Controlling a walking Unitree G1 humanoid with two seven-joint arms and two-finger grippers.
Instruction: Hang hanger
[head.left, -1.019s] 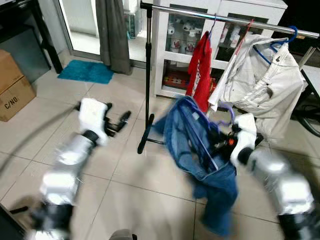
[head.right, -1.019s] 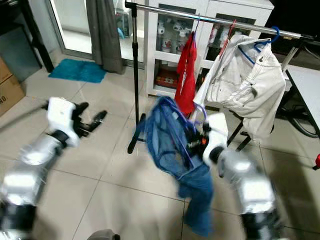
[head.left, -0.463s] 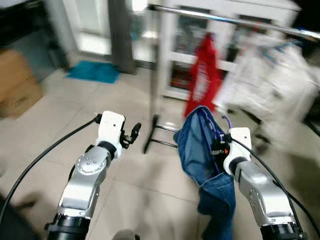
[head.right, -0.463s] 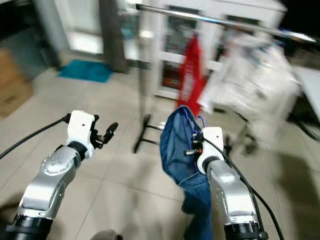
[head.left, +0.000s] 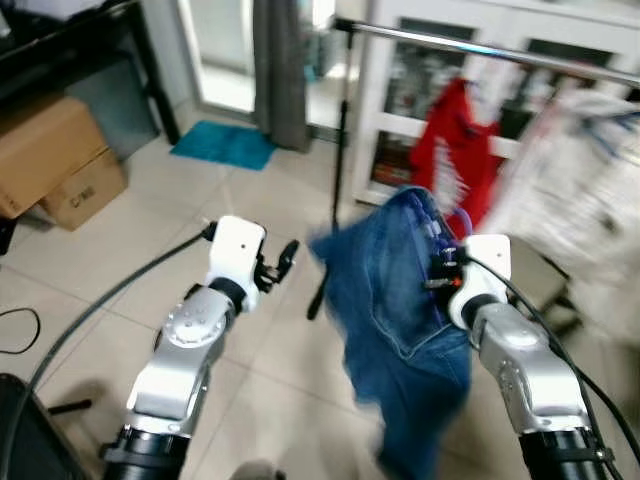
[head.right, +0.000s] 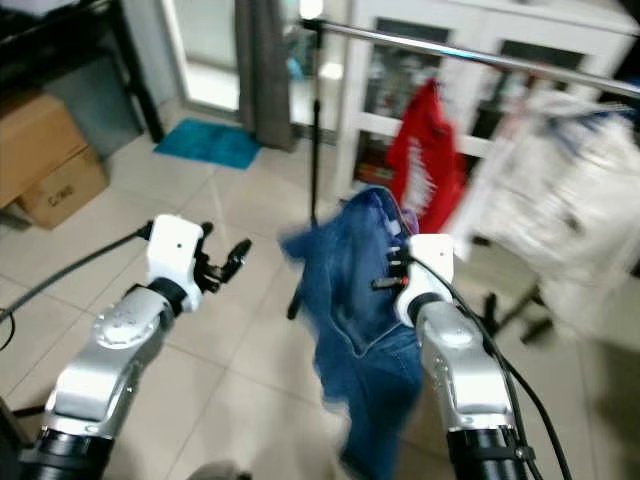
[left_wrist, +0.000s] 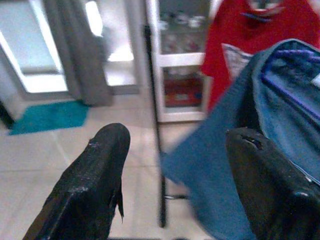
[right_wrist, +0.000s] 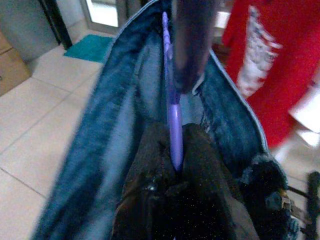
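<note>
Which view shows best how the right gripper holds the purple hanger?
The right wrist view: the purple hanger runs between the right gripper's fingers, shut on it, with the jeans draped round. In the eye views the jeans cover most of the hanger; the left wrist view shows a blurred purple bar inside the denim.

No print is sharp enough to read.
</note>
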